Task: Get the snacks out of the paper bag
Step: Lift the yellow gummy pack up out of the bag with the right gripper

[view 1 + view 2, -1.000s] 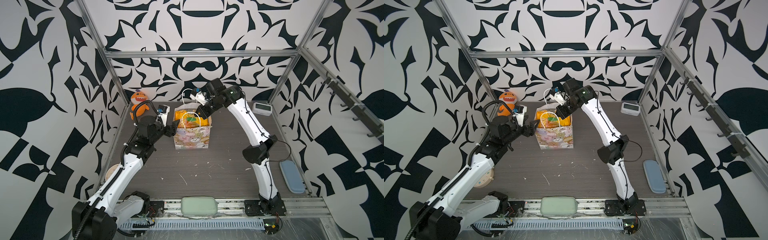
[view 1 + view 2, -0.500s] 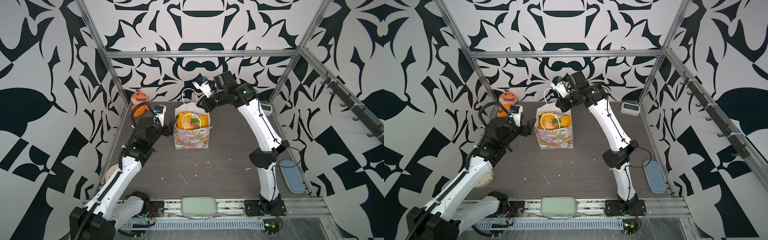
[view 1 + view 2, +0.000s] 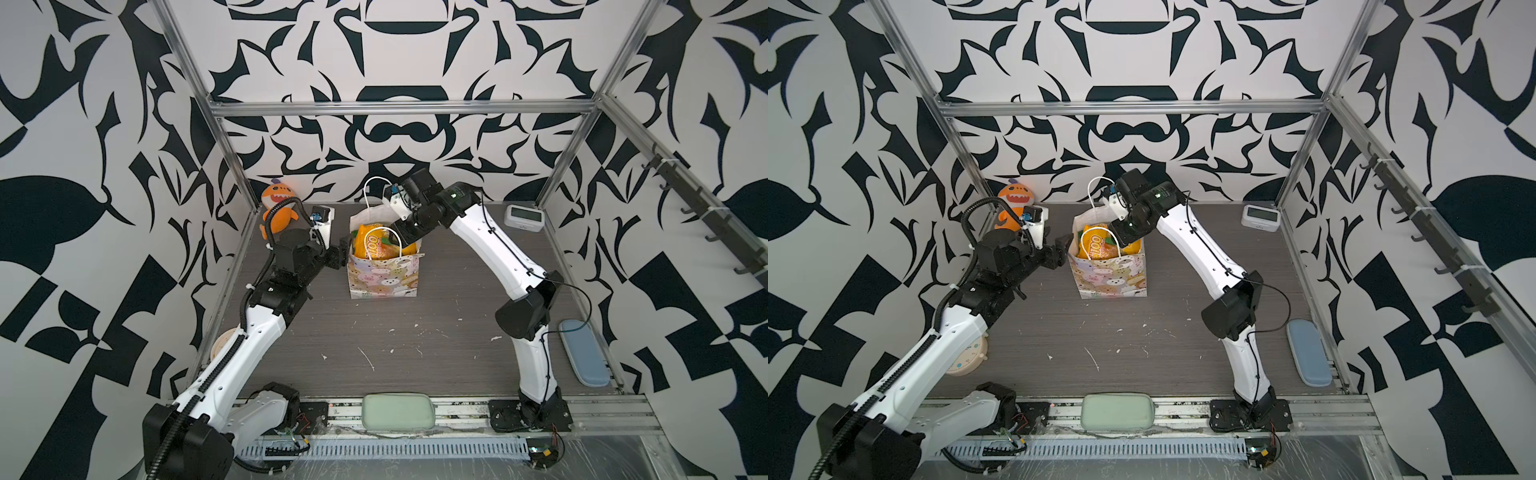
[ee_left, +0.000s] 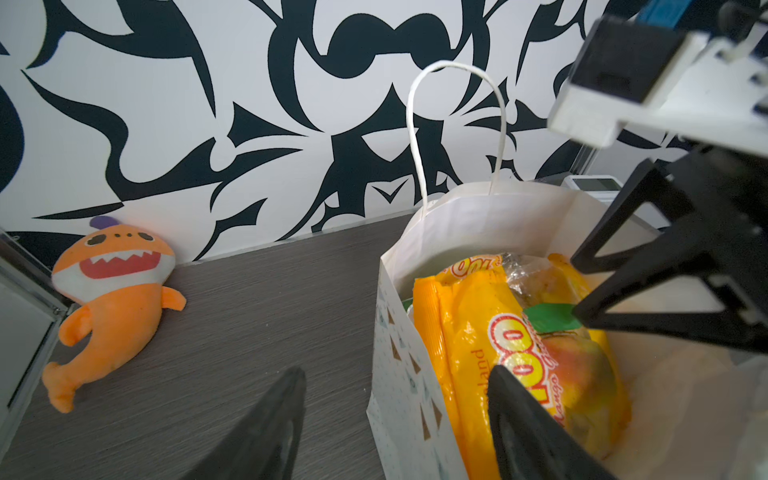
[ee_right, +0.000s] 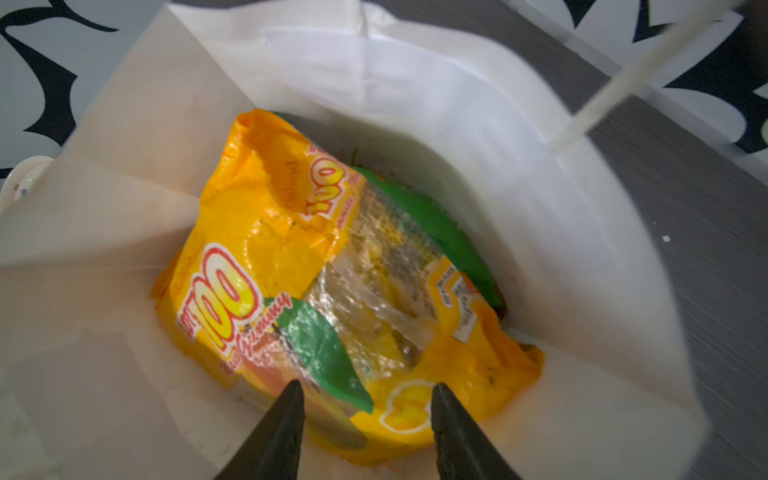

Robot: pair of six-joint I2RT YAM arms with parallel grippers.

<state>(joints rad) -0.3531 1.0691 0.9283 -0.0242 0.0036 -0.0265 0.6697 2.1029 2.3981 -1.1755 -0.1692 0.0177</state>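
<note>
The paper bag [image 3: 382,278] [image 3: 1111,280] stands upright at the back middle of the table. The snacks fill it: a yellow packet [image 3: 376,245] [image 3: 1096,245] [image 4: 469,345] [image 5: 257,232] lies on top, with a green packet [image 5: 432,224] under it. My left gripper [image 3: 344,250] [image 3: 1065,243] [image 4: 397,370] is open astride the bag's left side wall, one finger outside and one inside against the yellow packet. My right gripper [image 3: 409,232] [image 3: 1127,232] [image 4: 577,287] [image 5: 368,384] hangs open in the bag's mouth just above the yellow packet, holding nothing.
An orange plush shark [image 3: 278,208] [image 4: 108,299] leans in the back left corner. A white timer [image 3: 523,216] sits back right, a blue case [image 3: 584,357] at the right edge, a green pouch [image 3: 397,411] at the front rail, and a beige clock [image 3: 967,357] under the left arm.
My right gripper rose from the bag's rim, opened, and came back down into the bag's mouth. My left gripper has stayed at the bag's left wall.
</note>
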